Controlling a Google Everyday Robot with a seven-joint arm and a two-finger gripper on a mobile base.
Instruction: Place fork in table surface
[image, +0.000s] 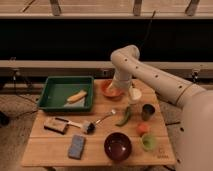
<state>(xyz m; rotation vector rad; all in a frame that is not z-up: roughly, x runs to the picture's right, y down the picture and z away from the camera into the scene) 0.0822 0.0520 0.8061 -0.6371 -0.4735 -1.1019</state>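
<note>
The gripper (116, 90) hangs over the orange bowl (111, 92) at the table surface's (50, 146) 12 o'clock edge, spread wide with nothing visibly between its fingers. The fork (106, 117) lies flat on the bare planks near the middle, well apart from the gripper at its 6 o'clock. The green pepper (125, 116) sits just beside the fork at 3 o'clock, the black-headed brush (88, 127) at 8 o'clock, and the green tray (50, 92) at 10 o'clock.
</note>
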